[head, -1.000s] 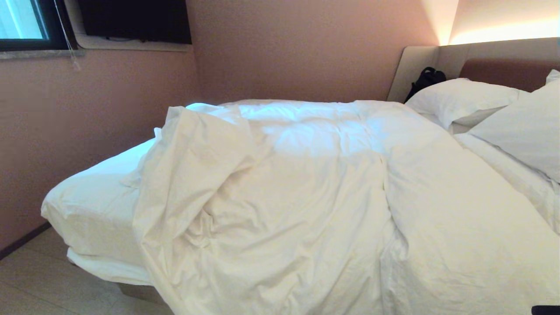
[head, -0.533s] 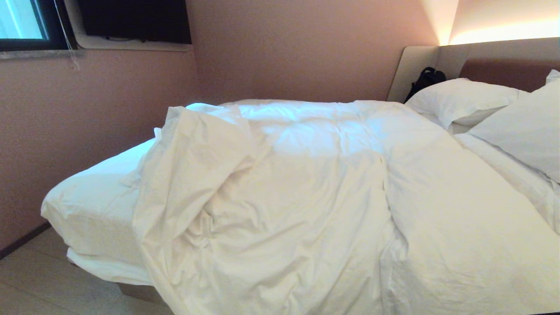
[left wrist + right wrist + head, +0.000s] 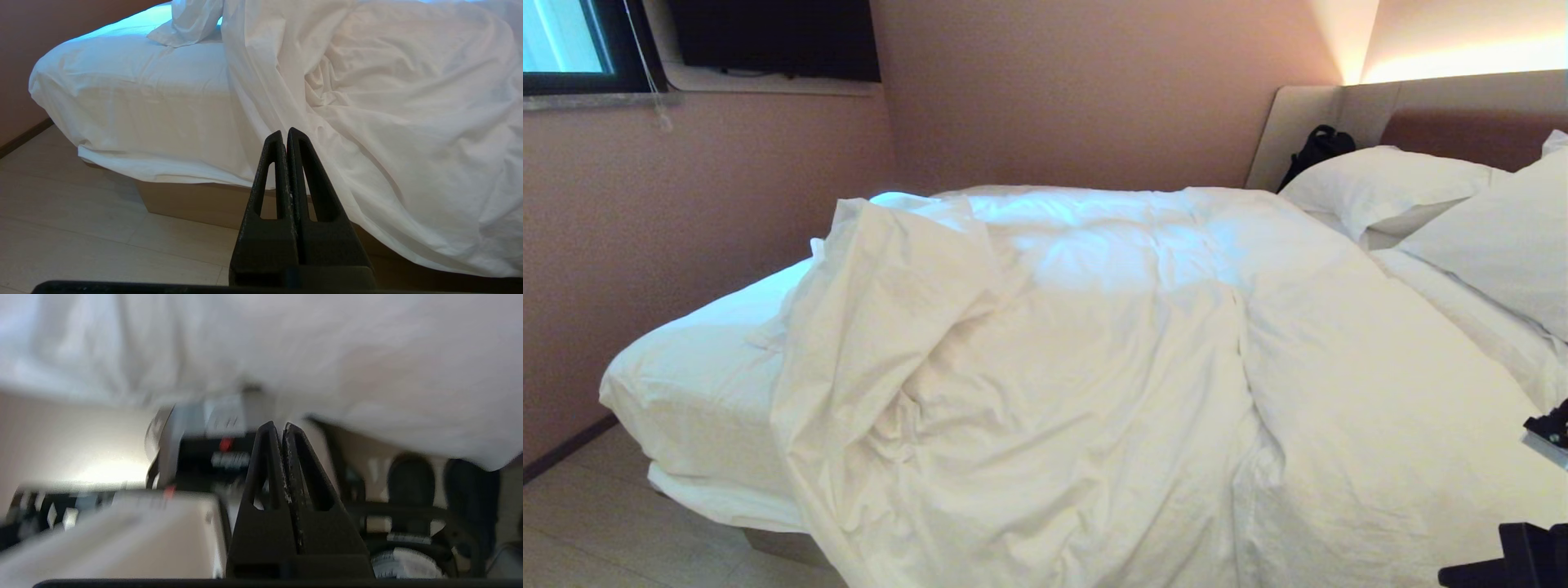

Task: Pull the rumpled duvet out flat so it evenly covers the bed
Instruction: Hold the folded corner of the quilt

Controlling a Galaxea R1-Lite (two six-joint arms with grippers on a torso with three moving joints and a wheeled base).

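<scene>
The bed (image 3: pixel 686 384), seen from the head camera, was covered at centre by the rumpled duvet (image 3: pixel 1094 392). Bare sheet (image 3: pixel 698 359) was left exposed at nine o'clock. Two pillows (image 3: pixel 1388 188) were laid at two o'clock.

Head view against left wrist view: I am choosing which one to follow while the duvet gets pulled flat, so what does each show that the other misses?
Only the head view shows the pillows, the headboard, a black bag and part of the right arm.

Only the left wrist view shows the left gripper, shut and empty, off the bed, and the brown bed base.

Both show the rumpled duvet and the bare sheet corner.
</scene>
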